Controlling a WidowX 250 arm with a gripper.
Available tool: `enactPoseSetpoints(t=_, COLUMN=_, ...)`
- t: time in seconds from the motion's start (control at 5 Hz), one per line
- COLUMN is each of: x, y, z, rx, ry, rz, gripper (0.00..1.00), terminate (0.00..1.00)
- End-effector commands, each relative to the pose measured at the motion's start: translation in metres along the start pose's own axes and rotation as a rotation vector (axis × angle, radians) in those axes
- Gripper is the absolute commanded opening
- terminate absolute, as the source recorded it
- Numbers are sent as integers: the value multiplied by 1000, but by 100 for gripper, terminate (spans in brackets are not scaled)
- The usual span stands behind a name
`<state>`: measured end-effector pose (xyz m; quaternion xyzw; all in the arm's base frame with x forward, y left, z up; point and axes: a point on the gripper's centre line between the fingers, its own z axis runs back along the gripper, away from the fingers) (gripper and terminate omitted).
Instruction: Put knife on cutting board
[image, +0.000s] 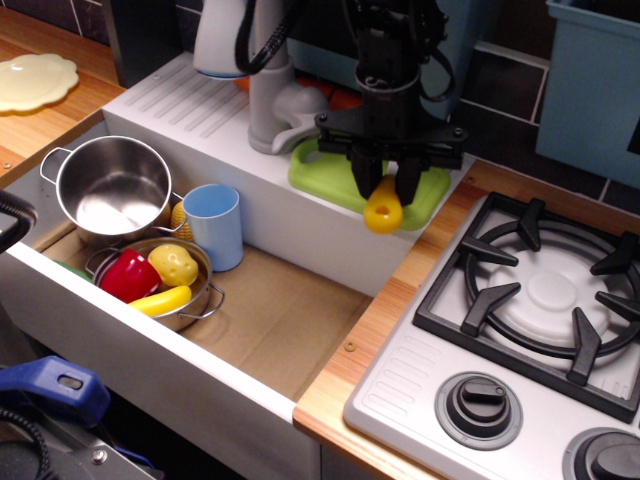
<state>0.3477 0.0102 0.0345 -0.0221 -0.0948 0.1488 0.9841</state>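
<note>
My gripper (384, 182) is shut on the knife (383, 211). Only the knife's chunky yellow handle shows, hanging down with its holed round end lowest; the blade is hidden between the fingers. The gripper hangs over the front right part of the lime-green cutting board (318, 173), which lies on the white raised counter beside the white faucet base. The handle end overlaps the board's front edge in this view. Much of the board is hidden behind the arm.
A steel pot (112, 186), a blue cup (214, 226) and a steel bowl (196, 262) holding red and yellow toy food sit in the sunken sink at left. The black stove burner (545, 290) and its knobs lie to the right. A blue bin (592, 85) stands at back right.
</note>
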Motion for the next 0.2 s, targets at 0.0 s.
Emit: enactPoseSetpoints(t=0.0, x=37, y=7, z=10, rx=-28, ry=-52, rz=-69, gripper=0, terminate=100)
